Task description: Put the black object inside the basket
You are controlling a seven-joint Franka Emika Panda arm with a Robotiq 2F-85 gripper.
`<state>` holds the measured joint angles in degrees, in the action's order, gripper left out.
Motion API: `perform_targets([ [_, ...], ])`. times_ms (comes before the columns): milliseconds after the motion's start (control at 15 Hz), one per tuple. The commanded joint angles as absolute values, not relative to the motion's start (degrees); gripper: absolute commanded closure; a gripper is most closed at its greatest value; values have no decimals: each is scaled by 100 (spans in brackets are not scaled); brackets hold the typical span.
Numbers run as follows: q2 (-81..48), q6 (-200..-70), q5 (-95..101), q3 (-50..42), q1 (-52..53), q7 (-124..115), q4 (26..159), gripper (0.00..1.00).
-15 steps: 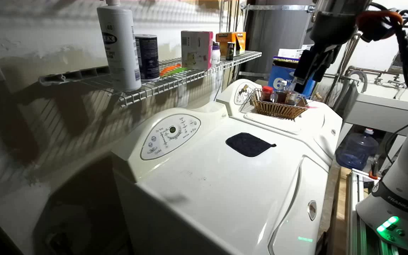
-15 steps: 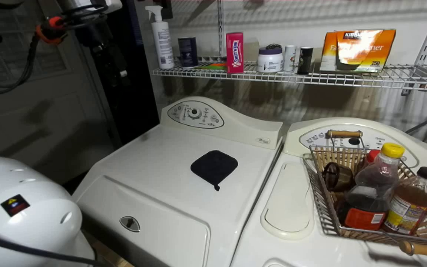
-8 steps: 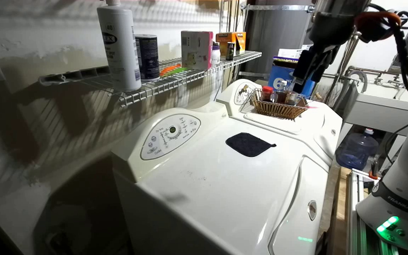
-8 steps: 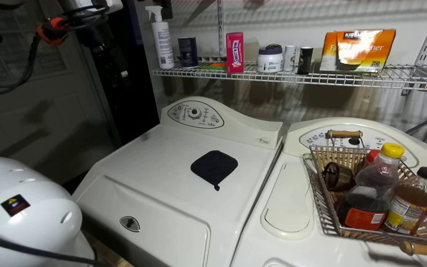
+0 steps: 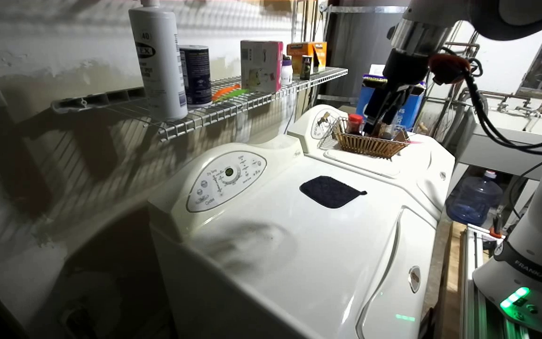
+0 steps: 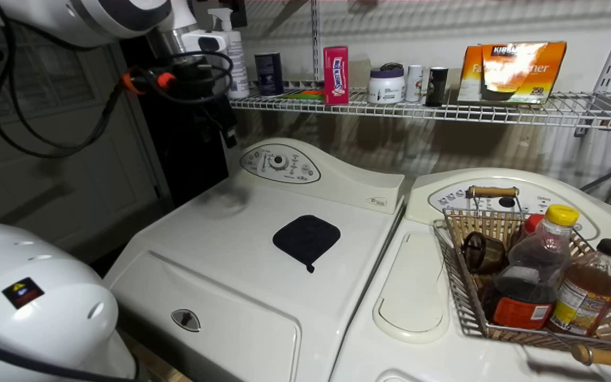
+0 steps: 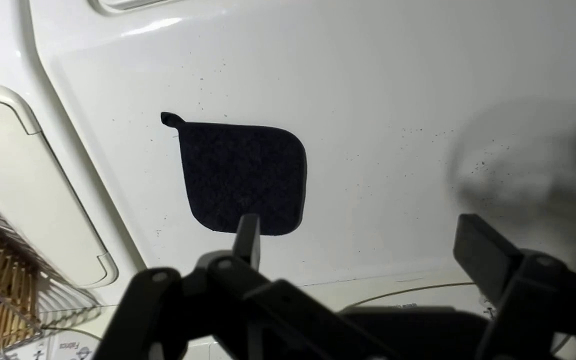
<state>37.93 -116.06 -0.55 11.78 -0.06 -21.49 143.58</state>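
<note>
The black object, a flat square pad with a small loop at one corner, lies on the white machine top in both exterior views. In the wrist view the pad shows left of centre, its lower edge partly behind the left fingertip. The brown slatted basket stands on the neighbouring machine, holding bottles and a dark cup. It also shows in an exterior view and at the wrist view's lower left. My gripper is open and empty, above the machine top, apart from the pad.
A wire shelf with boxes, jars and a spray bottle runs along the wall above the machines. Raised control panels stand along the machines' back edge. Tall bottles rise above the basket rim. A blue box stands behind it.
My gripper has moved lower, to the left in one exterior view's picture and to the right in another. A blurred shadow has spread on the machine top. The pad and basket have not moved.
</note>
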Motion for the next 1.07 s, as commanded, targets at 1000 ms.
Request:
perform_targets([
  [1000, 968, -15015, 512, 311, -624, -1498, 14939, 0],
])
